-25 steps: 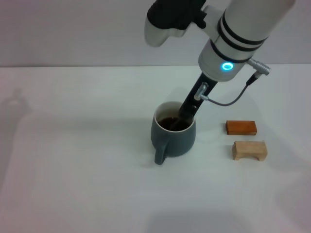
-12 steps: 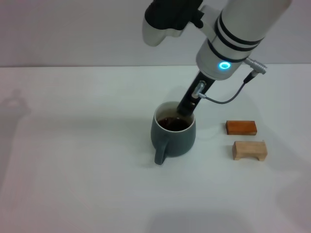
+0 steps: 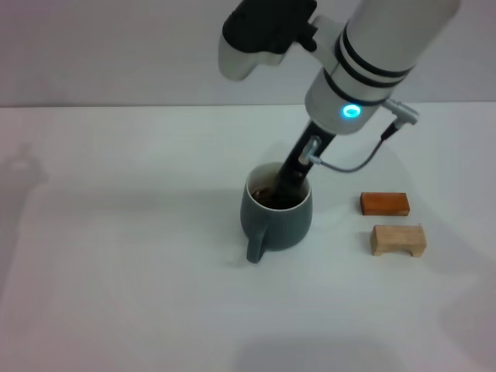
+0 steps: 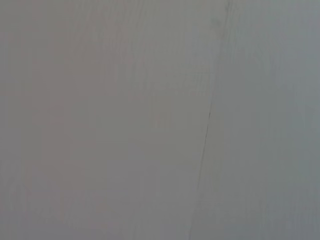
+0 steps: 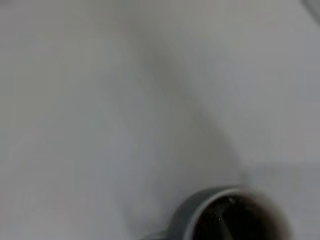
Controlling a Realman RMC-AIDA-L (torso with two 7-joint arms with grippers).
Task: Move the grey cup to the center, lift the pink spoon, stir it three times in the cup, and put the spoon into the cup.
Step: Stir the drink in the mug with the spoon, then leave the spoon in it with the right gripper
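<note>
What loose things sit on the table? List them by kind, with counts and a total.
Grey cup: 1
Orange-brown wooden block: 1
Pale wooden block: 1
Total: 3
The right gripper dips into the cup; no spoon shows.

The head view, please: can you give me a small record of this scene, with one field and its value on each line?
surface: white table
grey cup: near the table's middle, upright, dark liquid inside, handle toward the camera
right tool: reaches down into the cup mouth from behind and to the right
pink spoon: not visible
left tool: not in view
orange-brown block: right of the cup, apart from it
pale wooden block: just in front of the orange-brown block
</note>
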